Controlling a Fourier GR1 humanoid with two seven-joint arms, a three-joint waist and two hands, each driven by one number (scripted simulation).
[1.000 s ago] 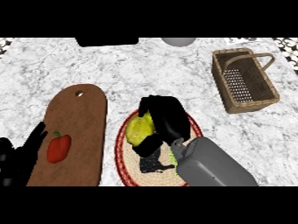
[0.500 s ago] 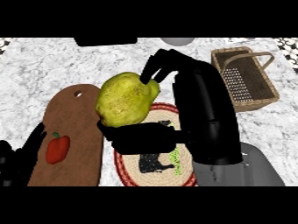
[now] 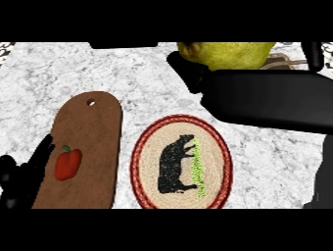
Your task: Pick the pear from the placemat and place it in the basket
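Pear (image 3: 227, 53) in right hand (image 3: 271, 95) (basket mostly hidden) above placemat (image 3: 181, 169)

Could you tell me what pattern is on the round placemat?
A black cow on tan weave, red border: placemat, head view.

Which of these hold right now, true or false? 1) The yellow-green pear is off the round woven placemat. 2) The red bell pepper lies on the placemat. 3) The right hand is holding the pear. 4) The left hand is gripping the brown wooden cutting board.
1) True: the yellow-green pear is raised near the view's top, and the round woven placemat with its black cow shape carries nothing.
2) False: the red bell pepper lies on the brown wooden cutting board.
3) True: the right hand curls round the pear.
4) False: the left hand rests open at the board's left edge.
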